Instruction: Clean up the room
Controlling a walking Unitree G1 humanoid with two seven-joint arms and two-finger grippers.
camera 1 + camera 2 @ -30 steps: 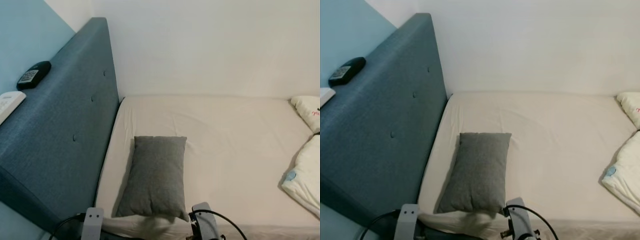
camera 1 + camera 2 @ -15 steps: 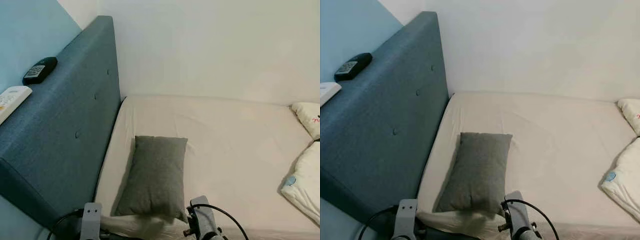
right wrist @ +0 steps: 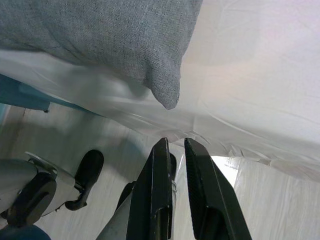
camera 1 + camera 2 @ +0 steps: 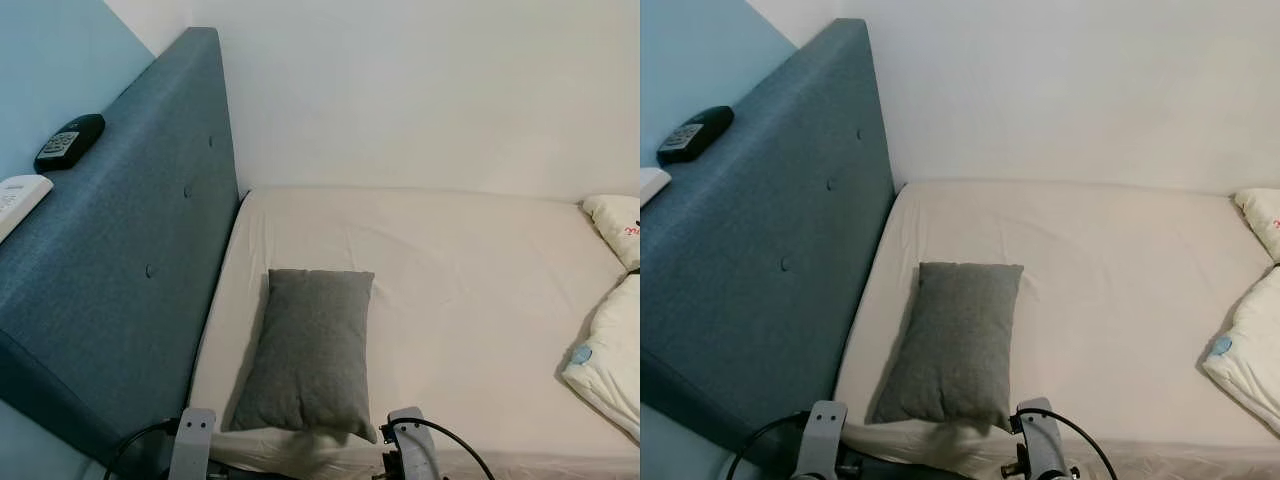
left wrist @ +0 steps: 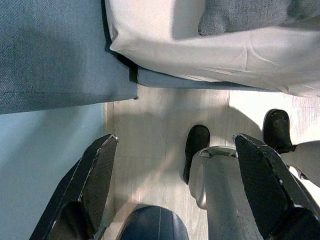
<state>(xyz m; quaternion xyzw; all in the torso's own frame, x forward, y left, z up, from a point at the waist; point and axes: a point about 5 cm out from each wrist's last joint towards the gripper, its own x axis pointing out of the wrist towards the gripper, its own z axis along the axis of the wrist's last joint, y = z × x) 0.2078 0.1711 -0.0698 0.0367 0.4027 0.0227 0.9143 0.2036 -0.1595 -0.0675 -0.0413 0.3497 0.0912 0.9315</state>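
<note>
On bed: grey pillow, beyond both low grippers; left jaws spread, right jaws nearly closed.

A grey pillow lies on the cream bed, near the blue headboard. A black remote rests on the headboard's top. White bedding sits at the bed's right edge.

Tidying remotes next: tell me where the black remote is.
The black remote lies on top of the blue headboard, far left in the eye views, just beyond a white remote.
</note>
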